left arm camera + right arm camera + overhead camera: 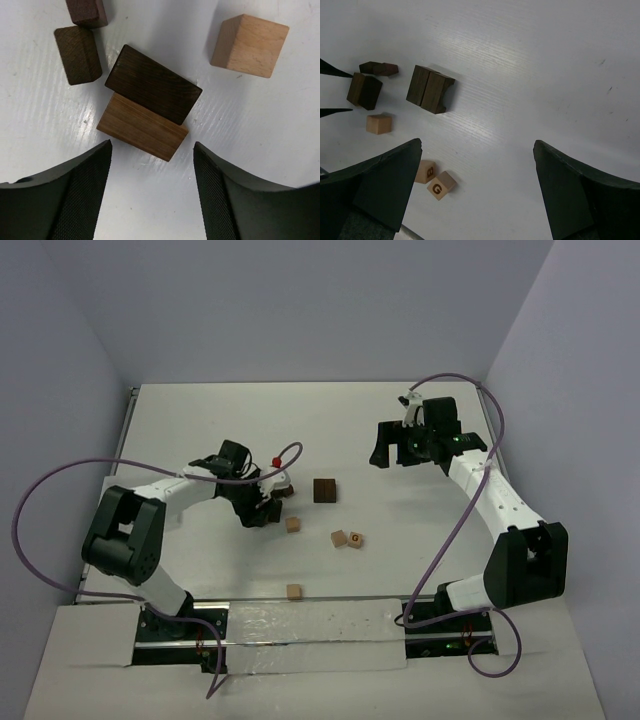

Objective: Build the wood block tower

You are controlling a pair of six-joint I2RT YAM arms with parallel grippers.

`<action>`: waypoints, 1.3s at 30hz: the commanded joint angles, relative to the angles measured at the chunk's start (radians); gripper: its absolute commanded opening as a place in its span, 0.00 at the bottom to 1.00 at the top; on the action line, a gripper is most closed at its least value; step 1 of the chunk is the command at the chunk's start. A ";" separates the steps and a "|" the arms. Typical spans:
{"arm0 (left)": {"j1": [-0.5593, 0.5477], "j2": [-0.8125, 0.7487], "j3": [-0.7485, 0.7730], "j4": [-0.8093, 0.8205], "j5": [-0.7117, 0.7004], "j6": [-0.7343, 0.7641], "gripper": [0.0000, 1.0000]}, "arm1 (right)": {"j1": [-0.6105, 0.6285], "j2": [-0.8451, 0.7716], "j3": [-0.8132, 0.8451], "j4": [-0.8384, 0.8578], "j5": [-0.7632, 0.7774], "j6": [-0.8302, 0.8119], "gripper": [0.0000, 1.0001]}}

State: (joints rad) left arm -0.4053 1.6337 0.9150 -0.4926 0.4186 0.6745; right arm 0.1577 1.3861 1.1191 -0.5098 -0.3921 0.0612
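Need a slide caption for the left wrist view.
Open left claw above a dark brown wooden slab lying beside a lighter brown wooden block.

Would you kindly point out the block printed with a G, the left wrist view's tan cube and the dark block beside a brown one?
G block (436,188): right wrist view, lettered top face.
tan cube (252,46): left wrist view, top face.
dark block (153,84): left wrist view, middle of top face.

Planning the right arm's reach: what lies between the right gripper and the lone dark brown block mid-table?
Nothing; the top view shows bare table between right gripper and dark brown block.
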 commanded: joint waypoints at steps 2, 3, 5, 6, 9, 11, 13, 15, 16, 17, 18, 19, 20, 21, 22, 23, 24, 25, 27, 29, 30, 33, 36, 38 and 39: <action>-0.007 -0.139 0.023 -0.031 0.085 0.048 0.77 | -0.007 -0.029 -0.016 0.022 -0.037 -0.011 1.00; -0.007 -0.142 0.030 -0.035 0.082 0.044 0.77 | -0.009 -0.029 -0.017 0.022 -0.039 -0.011 1.00; -0.007 -0.137 0.055 -0.062 0.077 0.054 0.75 | -0.007 -0.032 -0.018 0.022 -0.040 -0.011 1.00; -0.007 -0.138 0.057 -0.069 0.073 0.064 0.75 | -0.008 -0.033 -0.018 0.022 -0.040 -0.011 1.00; -0.007 -0.150 0.044 -0.072 0.061 0.128 0.75 | -0.009 -0.037 -0.019 0.021 -0.039 -0.013 1.00; -0.006 -0.155 0.035 -0.093 0.084 0.218 0.76 | -0.008 -0.038 -0.021 0.021 -0.041 -0.015 1.00; -0.007 -0.156 0.025 -0.130 0.108 0.325 0.77 | -0.007 -0.038 -0.022 0.022 -0.042 -0.015 1.00; -0.007 -0.143 0.019 -0.166 0.132 0.454 0.79 | -0.007 -0.035 -0.021 0.022 -0.048 -0.014 1.00; -0.007 -0.134 0.029 -0.180 0.138 0.513 0.79 | -0.009 -0.035 -0.021 0.019 -0.048 -0.015 1.00; -0.007 -0.120 0.041 -0.192 0.143 0.541 0.79 | -0.008 -0.035 -0.020 0.018 -0.048 -0.015 1.00; -0.007 -0.103 0.050 -0.205 0.147 0.563 0.80 | -0.007 -0.035 -0.019 0.017 -0.048 -0.016 1.00; -0.007 -0.086 0.059 -0.218 0.150 0.579 0.80 | -0.007 -0.035 -0.019 0.017 -0.048 -0.017 1.00; -0.007 -0.074 0.070 -0.225 0.154 0.602 0.81 | -0.007 -0.036 -0.019 0.015 -0.047 -0.017 1.00; -0.007 -0.061 0.078 -0.230 0.158 0.619 0.81 | -0.007 -0.036 -0.020 0.014 -0.046 -0.018 1.00; -0.007 -0.050 0.081 -0.230 0.160 0.626 0.82 | -0.007 -0.036 -0.021 0.014 -0.045 -0.020 1.00; -0.007 -0.045 0.084 -0.224 0.163 0.635 0.83 | -0.007 -0.036 -0.021 0.014 -0.044 -0.021 1.00; -0.007 -0.039 0.084 -0.218 0.163 0.638 0.83 | -0.007 -0.038 -0.022 0.013 -0.044 -0.021 1.00; -0.007 -0.028 0.087 -0.212 0.163 0.642 0.84 | -0.007 -0.036 -0.022 0.014 -0.044 -0.021 1.00; -0.007 -0.014 0.092 -0.186 0.164 0.634 0.85 | -0.007 -0.033 -0.024 0.014 -0.044 -0.021 1.00; -0.007 -0.001 0.097 -0.169 0.163 0.629 0.85 | -0.007 -0.029 -0.022 0.012 -0.047 -0.021 1.00; -0.007 0.003 0.098 -0.164 0.163 0.628 0.85 | -0.007 -0.027 -0.020 0.011 -0.047 -0.021 1.00; -0.007 0.020 0.107 -0.156 0.160 0.624 0.85 | -0.007 -0.019 -0.018 0.011 -0.051 -0.020 0.99; -0.009 0.026 0.104 -0.133 0.155 0.623 0.86 | -0.009 -0.016 -0.018 0.011 -0.051 -0.020 0.99; -0.008 0.032 0.104 -0.124 0.156 0.622 0.86 | -0.007 -0.014 -0.016 0.011 -0.052 -0.018 0.99; -0.010 0.037 0.106 -0.120 0.157 0.621 0.86 | -0.007 -0.013 -0.016 0.011 -0.052 -0.018 0.99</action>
State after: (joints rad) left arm -0.4068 1.6563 0.9825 -0.6598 0.5312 1.2686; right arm 0.1562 1.3842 1.0995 -0.5106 -0.4321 0.0537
